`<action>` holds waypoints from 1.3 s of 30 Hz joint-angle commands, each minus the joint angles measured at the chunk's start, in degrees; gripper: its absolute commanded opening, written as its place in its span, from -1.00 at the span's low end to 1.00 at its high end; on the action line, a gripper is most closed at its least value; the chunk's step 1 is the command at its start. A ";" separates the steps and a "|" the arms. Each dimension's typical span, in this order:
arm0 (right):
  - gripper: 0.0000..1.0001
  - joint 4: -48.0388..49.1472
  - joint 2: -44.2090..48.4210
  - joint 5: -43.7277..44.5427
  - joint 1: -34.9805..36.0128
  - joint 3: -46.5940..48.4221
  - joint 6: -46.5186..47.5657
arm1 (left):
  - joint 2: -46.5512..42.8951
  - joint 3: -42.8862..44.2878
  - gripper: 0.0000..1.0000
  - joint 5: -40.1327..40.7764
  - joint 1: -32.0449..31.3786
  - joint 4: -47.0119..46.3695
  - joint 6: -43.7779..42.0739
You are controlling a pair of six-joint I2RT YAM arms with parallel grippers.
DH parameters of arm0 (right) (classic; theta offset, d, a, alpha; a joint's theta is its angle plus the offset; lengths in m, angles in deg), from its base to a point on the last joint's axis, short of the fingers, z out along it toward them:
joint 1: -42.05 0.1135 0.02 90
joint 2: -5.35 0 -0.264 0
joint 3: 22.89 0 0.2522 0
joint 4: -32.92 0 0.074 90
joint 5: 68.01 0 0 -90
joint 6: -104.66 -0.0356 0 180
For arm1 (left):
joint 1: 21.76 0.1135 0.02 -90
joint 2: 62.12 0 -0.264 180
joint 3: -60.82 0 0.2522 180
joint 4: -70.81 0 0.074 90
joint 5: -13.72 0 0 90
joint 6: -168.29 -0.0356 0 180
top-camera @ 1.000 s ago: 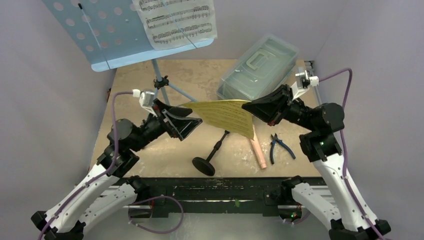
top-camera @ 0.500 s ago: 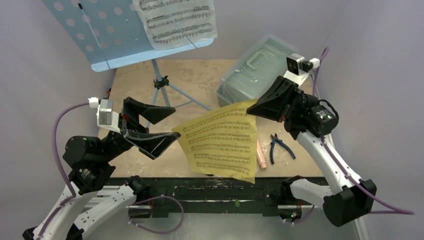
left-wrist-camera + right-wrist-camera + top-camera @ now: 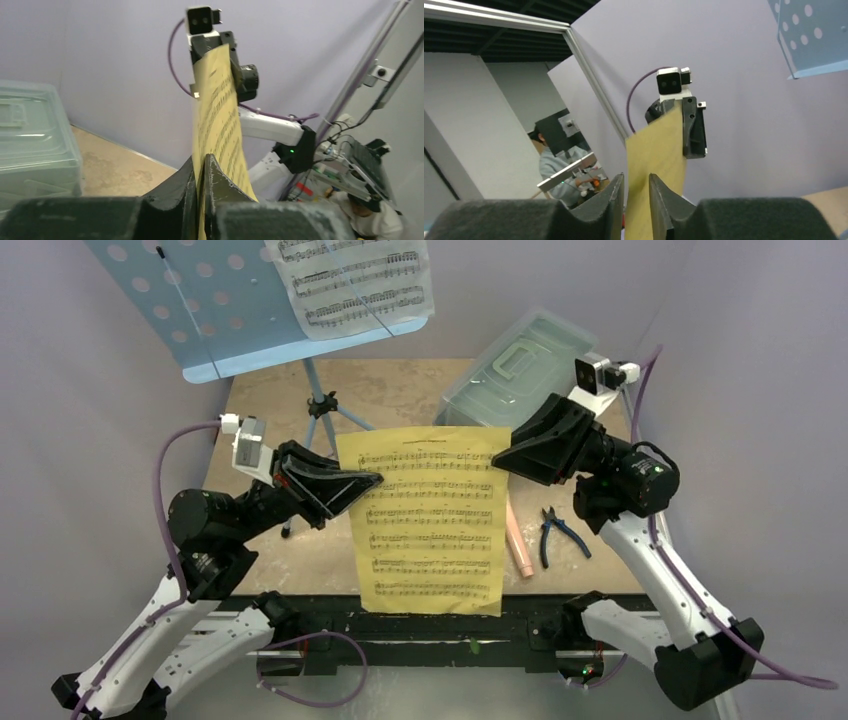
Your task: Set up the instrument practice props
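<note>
A yellow music sheet [image 3: 432,530] hangs upright in the air between both arms, above the table's front half. My left gripper [image 3: 368,480] is shut on its left edge; in the left wrist view the jaws [image 3: 201,162] pinch the paper [image 3: 217,100]. My right gripper [image 3: 500,455] is at the sheet's upper right edge, and its jaws [image 3: 636,180] stand slightly apart, open around the paper [image 3: 656,150]. The light blue music stand [image 3: 200,310] at the back left carries a white sheet [image 3: 355,280]. The peach-pink microphone [image 3: 517,540] lies right of the sheet. The mic stand is hidden.
A clear lidded box [image 3: 515,365] stands at the back right, under the right arm. Blue-handled pliers [image 3: 558,532] lie near the microphone. The music stand's tripod legs [image 3: 330,420] spread just behind the left gripper.
My left gripper swung in and closed on the sheet's left edge. The sheet turned square and flat to the top camera. My right jaws loosened slightly.
</note>
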State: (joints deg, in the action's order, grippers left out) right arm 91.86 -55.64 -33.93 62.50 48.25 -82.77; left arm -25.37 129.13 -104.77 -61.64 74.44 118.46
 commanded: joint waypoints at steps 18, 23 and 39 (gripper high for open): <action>0.25 -9.09 -5.87 20.85 22.31 -8.81 30.81 | -4.42 -0.76 -1.00 27.00 -0.05 -14.63 5.25; -0.98 -13.74 -9.29 21.79 22.67 3.82 35.96 | -3.36 6.29 -0.99 29.05 -0.09 -3.63 -1.07; -1.00 -65.81 -47.20 34.92 23.65 84.13 64.72 | 15.36 49.71 0.52 73.66 -0.20 57.29 -22.40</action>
State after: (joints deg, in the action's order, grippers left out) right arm 42.47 -94.22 -2.76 85.84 116.69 -25.74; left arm -18.81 175.35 -38.42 -61.64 117.48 97.69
